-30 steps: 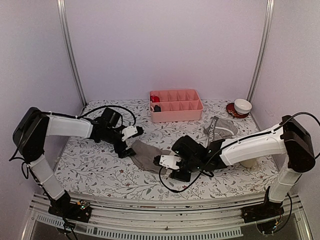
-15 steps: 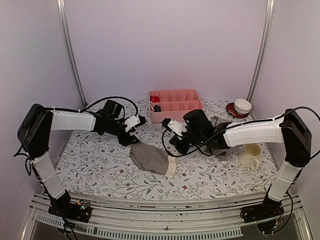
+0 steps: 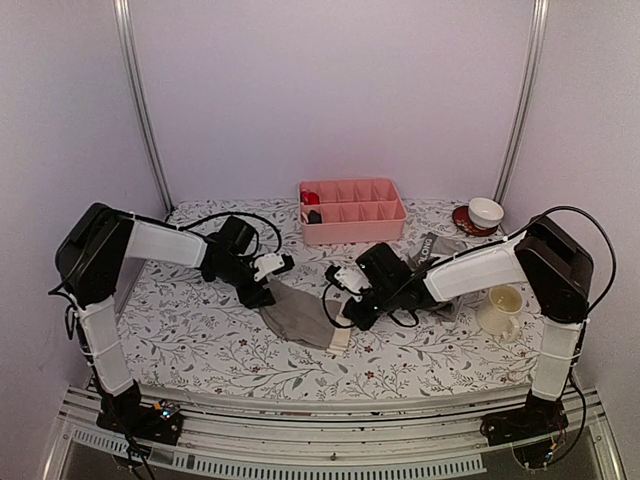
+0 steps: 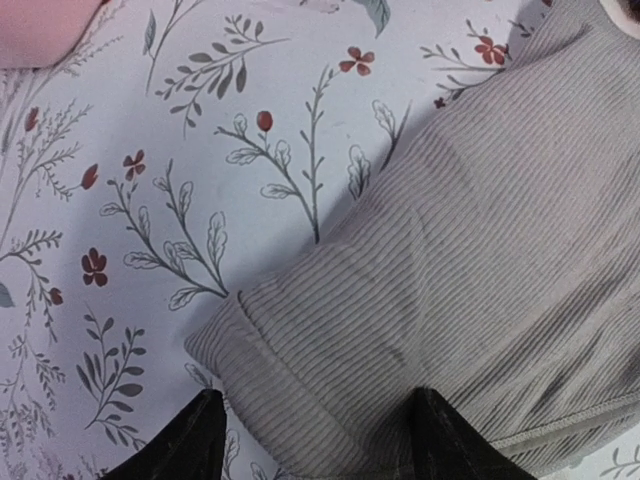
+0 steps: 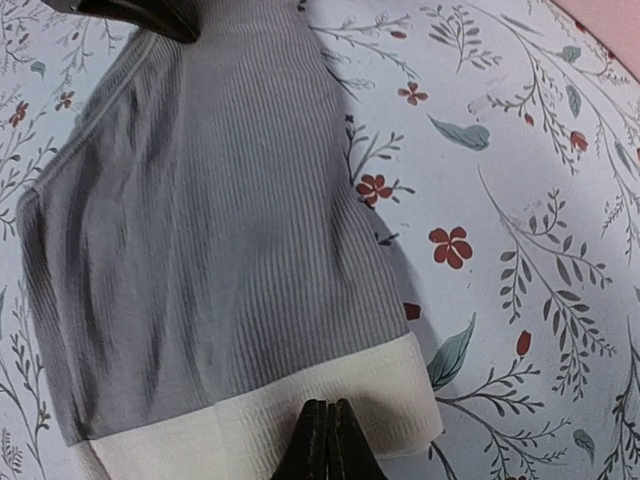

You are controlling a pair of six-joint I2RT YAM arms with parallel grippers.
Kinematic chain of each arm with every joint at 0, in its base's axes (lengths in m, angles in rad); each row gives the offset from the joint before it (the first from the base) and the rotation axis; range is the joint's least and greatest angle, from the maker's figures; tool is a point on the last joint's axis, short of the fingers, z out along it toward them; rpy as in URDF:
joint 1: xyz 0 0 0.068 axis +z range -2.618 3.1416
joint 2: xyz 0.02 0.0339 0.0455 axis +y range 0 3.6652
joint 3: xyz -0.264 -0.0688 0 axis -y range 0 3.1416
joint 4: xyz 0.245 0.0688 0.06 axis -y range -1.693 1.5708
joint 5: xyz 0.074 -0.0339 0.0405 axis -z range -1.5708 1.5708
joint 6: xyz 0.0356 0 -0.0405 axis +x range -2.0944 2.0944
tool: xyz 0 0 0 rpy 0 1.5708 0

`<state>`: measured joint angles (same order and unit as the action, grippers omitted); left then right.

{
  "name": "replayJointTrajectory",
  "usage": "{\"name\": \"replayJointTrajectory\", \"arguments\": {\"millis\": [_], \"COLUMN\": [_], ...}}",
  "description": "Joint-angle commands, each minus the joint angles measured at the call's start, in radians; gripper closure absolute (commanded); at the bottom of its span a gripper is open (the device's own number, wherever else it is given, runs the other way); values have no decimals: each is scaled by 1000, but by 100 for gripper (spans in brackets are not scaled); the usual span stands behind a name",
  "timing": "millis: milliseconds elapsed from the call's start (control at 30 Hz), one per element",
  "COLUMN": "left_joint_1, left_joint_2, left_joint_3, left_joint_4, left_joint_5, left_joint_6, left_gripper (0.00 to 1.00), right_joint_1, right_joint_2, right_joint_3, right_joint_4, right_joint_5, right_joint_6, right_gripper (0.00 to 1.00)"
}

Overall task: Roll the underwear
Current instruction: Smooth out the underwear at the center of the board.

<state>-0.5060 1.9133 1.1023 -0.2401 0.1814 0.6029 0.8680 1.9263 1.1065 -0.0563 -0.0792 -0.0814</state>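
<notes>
Floral table (image 3: 180, 330), 2 garments. Grey briefs (image 3: 300, 312) flat mid-table, pale waistband at near end. Boxer-briefs (image 3: 440, 250) crumpled behind right arm. Left gripper (image 4: 315, 440) part open over the briefs' far edge. Right gripper (image 5: 327, 440) pressed closed at waistband; pinch unclear.

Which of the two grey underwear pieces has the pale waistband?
The plain grey briefs lying mid-table, toward the front. The boxer-briefs, farther back on the right, have a dark, white-lettered waistband instead.
</notes>
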Motion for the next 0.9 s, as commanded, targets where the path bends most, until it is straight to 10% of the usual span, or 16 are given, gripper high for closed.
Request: {"name": "replayJointTrajectory", "arguments": {"millis": [0, 167, 400, 567, 867], "left_joint_1": [28, 43, 55, 39, -260], "left_joint_2": [17, 44, -83, -310, -520], "left_joint_3": [10, 23, 22, -53, -421], "left_joint_4": [-29, -37, -46, 4, 275], "left_joint_5": [-78, -100, -9, 116, 12], "left_joint_6": [21, 33, 46, 109, 324], "left_gripper": [35, 36, 4, 2, 2], "right_joint_1": [-28, -38, -39, -46, -85], "right_joint_2": [82, 108, 106, 72, 36], "right_joint_3": [25, 42, 67, 82, 71], "right_joint_4": [-55, -74, -78, -83, -82], "right_joint_5": [58, 100, 62, -11, -100], "right_joint_6": [30, 28, 19, 29, 54], "right_gripper": [97, 97, 97, 95, 92]}}
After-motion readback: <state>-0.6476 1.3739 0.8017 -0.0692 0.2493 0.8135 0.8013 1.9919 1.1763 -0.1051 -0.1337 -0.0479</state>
